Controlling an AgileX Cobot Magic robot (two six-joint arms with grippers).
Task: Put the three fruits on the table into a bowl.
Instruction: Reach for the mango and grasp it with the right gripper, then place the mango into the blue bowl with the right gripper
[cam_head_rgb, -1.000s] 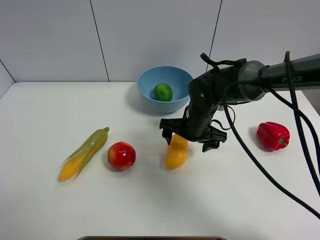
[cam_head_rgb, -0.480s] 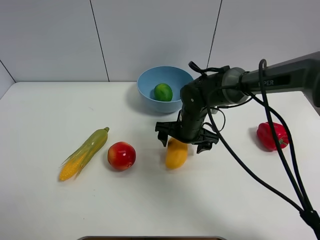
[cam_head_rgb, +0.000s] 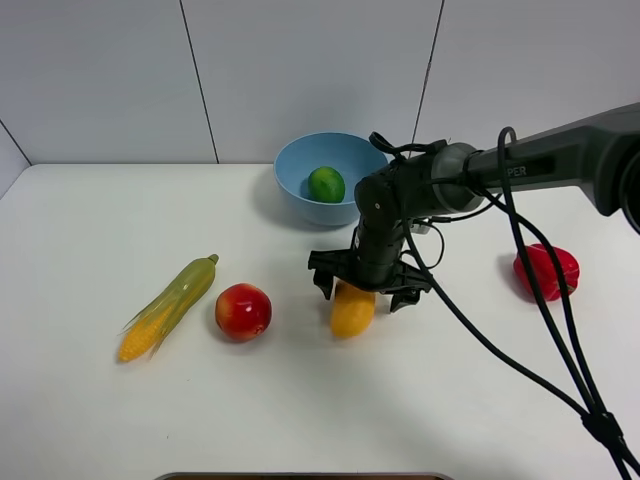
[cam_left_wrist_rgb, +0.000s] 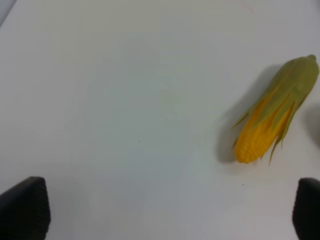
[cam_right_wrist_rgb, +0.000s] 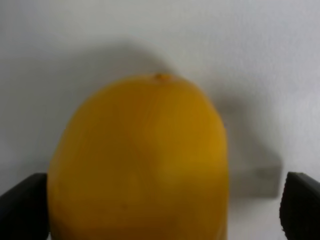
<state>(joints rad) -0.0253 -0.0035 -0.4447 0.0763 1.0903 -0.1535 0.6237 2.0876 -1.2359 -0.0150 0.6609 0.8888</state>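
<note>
The yellow-orange mango (cam_head_rgb: 352, 310) lies on the white table (cam_head_rgb: 300, 400) and fills the right wrist view (cam_right_wrist_rgb: 140, 160). My right gripper (cam_head_rgb: 368, 288) is open, low over the mango's far end, one finger on each side. The green lime (cam_head_rgb: 326, 184) sits in the light-blue bowl (cam_head_rgb: 292, 160) at the back. The red apple (cam_head_rgb: 243, 311) lies left of the mango. My left gripper (cam_left_wrist_rgb: 170, 212) is open over bare table; only its fingertips (cam_left_wrist_rgb: 25, 207) show in the left wrist view, and the left arm is out of the high view.
A corn cob in green husk (cam_head_rgb: 168, 306) lies left of the apple and shows in the left wrist view (cam_left_wrist_rgb: 272, 117). A red bell pepper (cam_head_rgb: 546, 271) lies at the right. Black cables (cam_head_rgb: 560, 330) hang from the right arm over the table's right side.
My right gripper has moved left and down, from beside the mango's far end to straddling it. The mango, apple and lime have not moved.
</note>
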